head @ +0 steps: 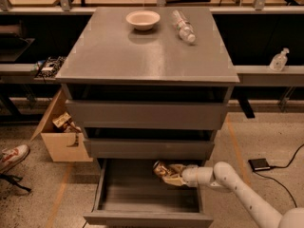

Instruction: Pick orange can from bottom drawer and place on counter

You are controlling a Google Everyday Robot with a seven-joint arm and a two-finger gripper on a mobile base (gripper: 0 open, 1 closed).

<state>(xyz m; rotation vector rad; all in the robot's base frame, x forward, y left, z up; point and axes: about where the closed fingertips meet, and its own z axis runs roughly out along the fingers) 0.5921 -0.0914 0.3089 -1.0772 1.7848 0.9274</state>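
End effector [174, 175] grips orange can [162, 169], lifted above bottom drawer [142, 218].

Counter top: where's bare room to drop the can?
Free: front half of the counter, edge to edge, plus the left strip beside the bowl. Crowded: the back, with bowl and lying bottle. The gripper holds the orange can above the bottom drawer, right of centre.

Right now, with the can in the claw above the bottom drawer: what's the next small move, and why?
Probably keep raising the claw. It grips the orange can in front of the drawers, above the bottom one. The counter lies well above.
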